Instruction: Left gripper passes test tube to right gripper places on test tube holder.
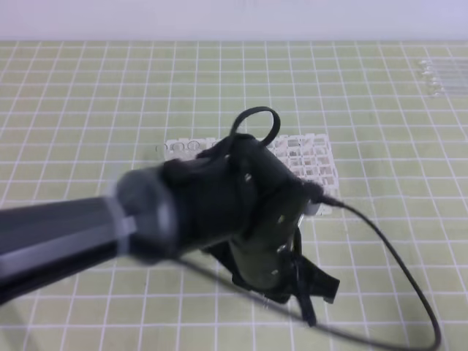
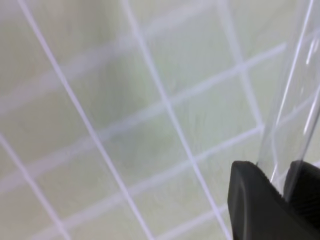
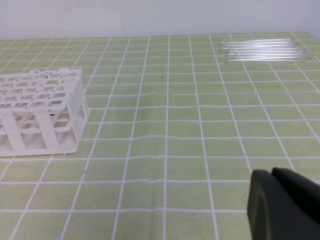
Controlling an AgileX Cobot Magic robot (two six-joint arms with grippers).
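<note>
In the left wrist view a clear test tube (image 2: 295,90) runs up from between two black fingers (image 2: 252,200); my left gripper (image 2: 277,172) is shut on it just above the green grid mat. From the high view the left arm fills the foreground with the left gripper (image 1: 311,292) pointing down at the mat, and the tube cannot be made out there. The white test tube holder (image 1: 311,161) stands behind the arm, partly hidden. My right gripper (image 3: 271,174) shows at the lower right of its wrist view, shut and empty, well right of the test tube holder (image 3: 42,107).
Several spare clear tubes (image 3: 265,50) lie side by side at the far right of the mat, also seen as spare tubes (image 1: 439,73) near the top right corner. A black cable (image 1: 395,256) loops from the left arm across the mat's front right.
</note>
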